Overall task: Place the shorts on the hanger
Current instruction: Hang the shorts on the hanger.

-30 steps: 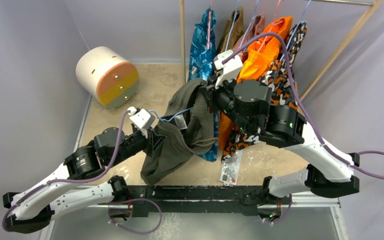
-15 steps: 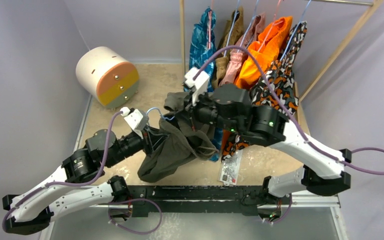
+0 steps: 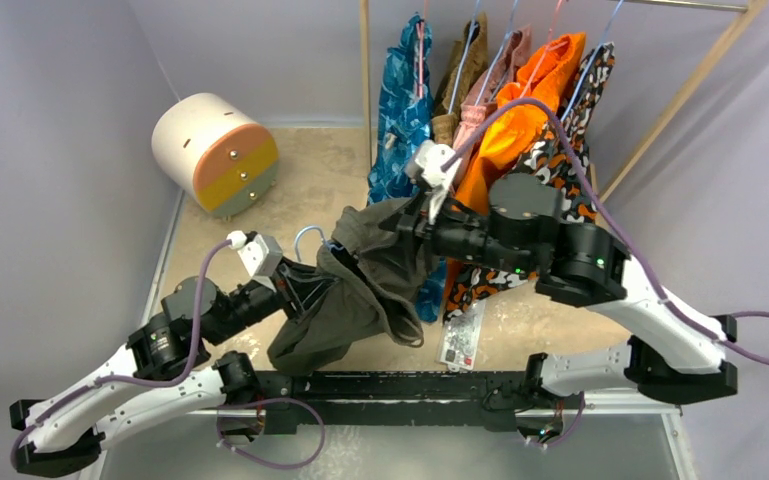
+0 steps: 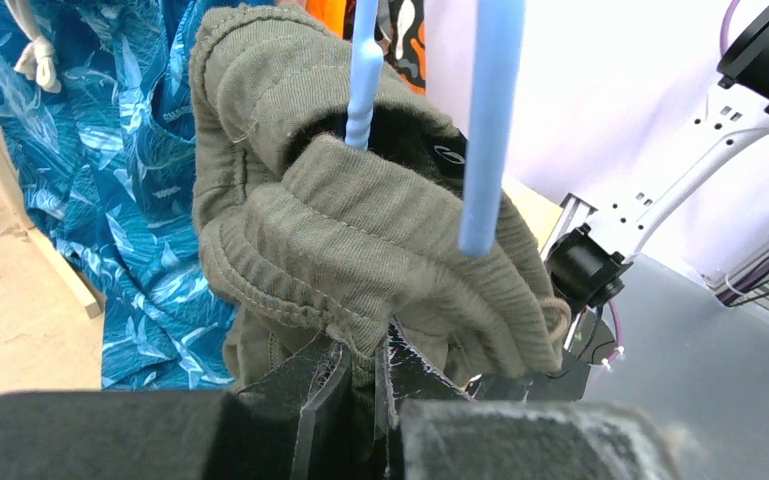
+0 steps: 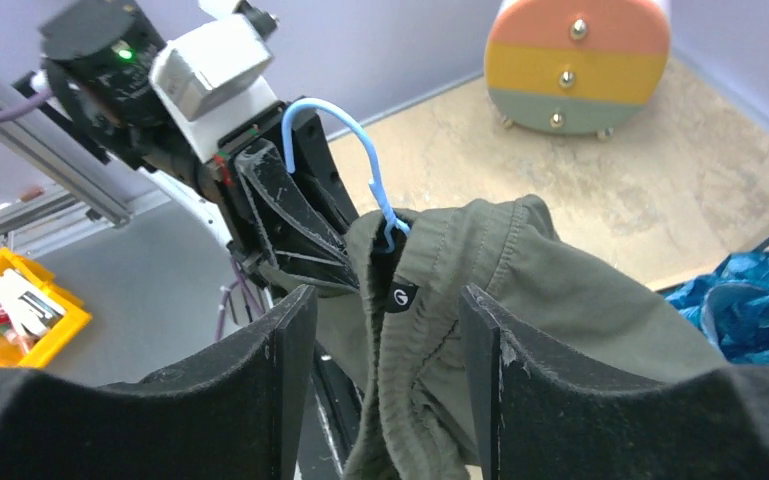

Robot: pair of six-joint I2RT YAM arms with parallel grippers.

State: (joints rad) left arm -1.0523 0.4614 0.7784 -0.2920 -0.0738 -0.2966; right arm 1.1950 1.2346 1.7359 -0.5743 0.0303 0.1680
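1. While the left gripper (image 4: 360, 375) pinches shut on the bunched shorts (image 3: 370, 280) (the wire probably runs inside that fold), it should hold steady.
2. The shorts hang aloft, gathered at the hanger (image 5: 360, 135) neck.
3. The right gripper (image 5: 385, 300) is clear of the waistband (image 5: 460, 225), fingers apart: close on one layer, then spread it sideways.
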